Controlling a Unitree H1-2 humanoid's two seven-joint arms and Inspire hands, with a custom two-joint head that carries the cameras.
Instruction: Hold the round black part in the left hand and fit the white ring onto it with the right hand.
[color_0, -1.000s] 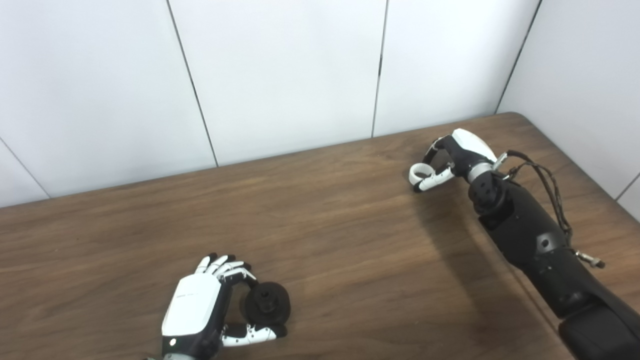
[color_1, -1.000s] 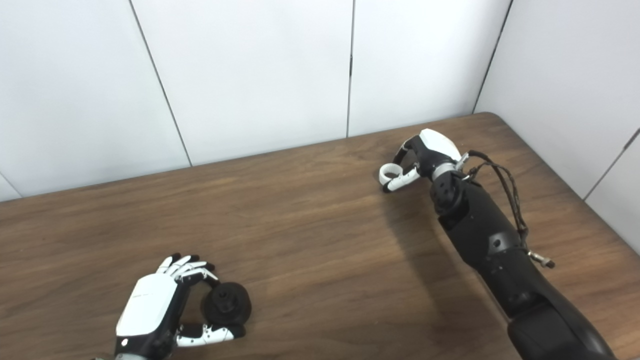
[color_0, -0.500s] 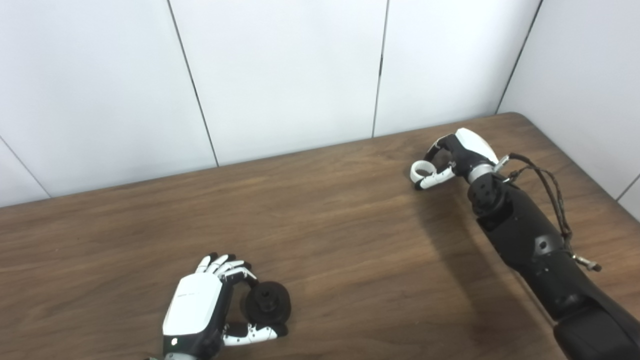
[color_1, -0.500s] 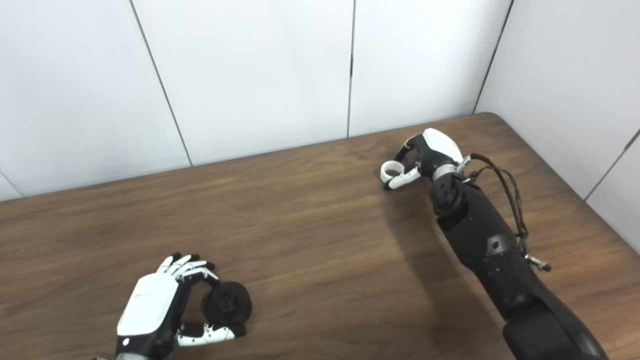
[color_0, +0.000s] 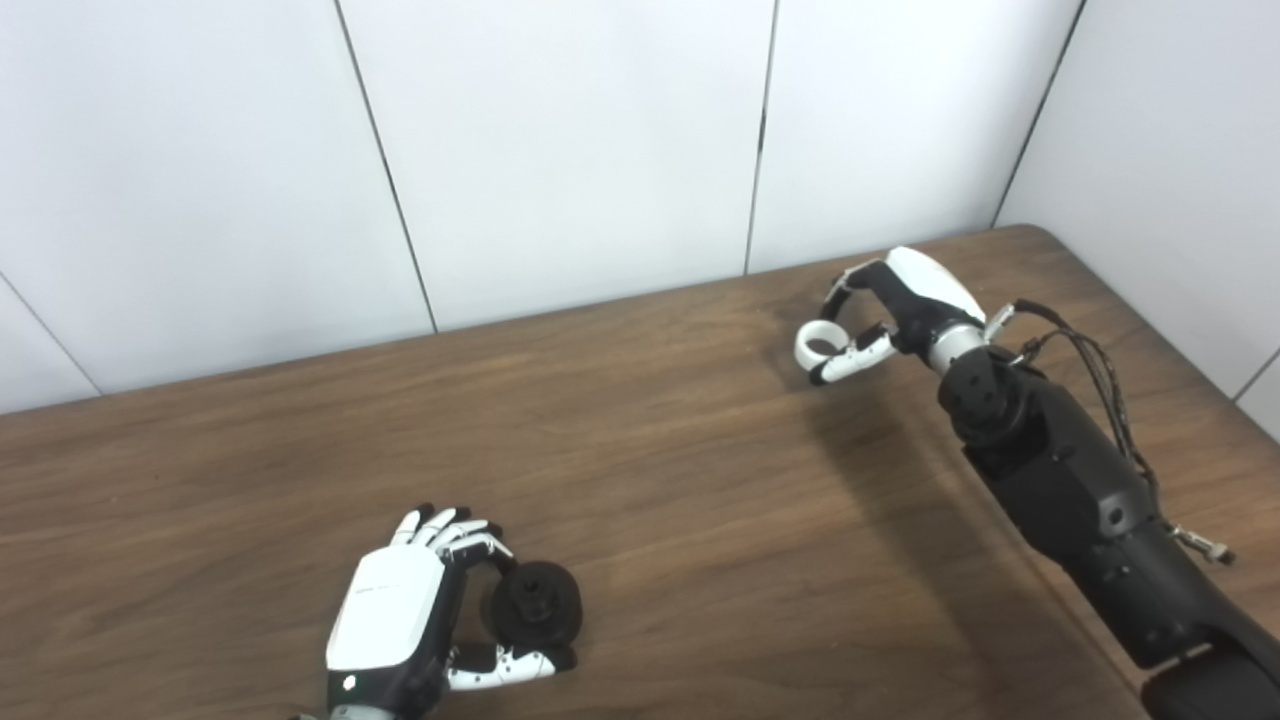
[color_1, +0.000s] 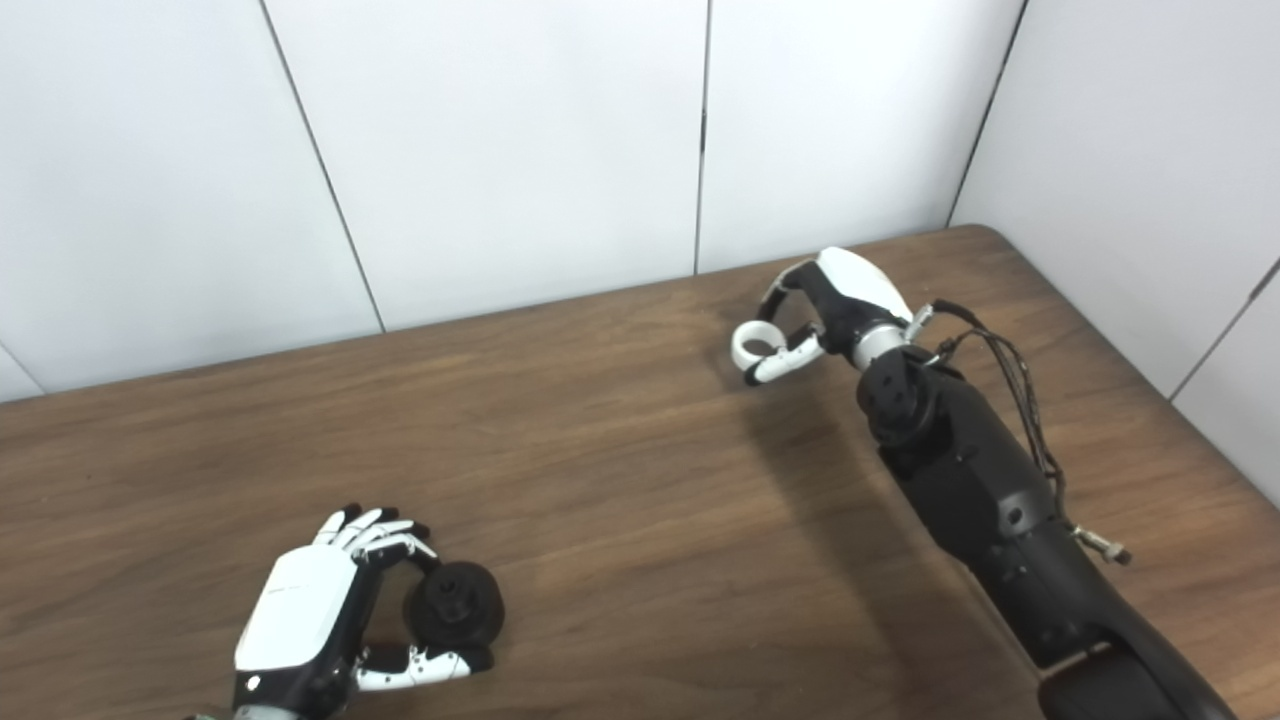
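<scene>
The round black part (color_0: 533, 605) rests on the brown table (color_0: 650, 480) at the near left. My left hand (color_0: 400, 615) is curled around it, fingers behind and thumb in front, shut on it. The white ring (color_0: 818, 345) is pinched between the fingers and thumb of my right hand (color_0: 895, 310) at the far right, lifted a little above the table. The same things show in the right eye view: the black part (color_1: 455, 605), my left hand (color_1: 310, 620), the ring (color_1: 752, 345) and my right hand (color_1: 830, 305).
White wall panels (color_0: 560, 150) stand right behind the table's far edge and along its right side. The table's rounded far right corner (color_0: 1040, 235) is close to my right hand.
My right hand has lifted with the white ring and moved left, toward the middle of the table. My left hand and the black part have stayed in place.
</scene>
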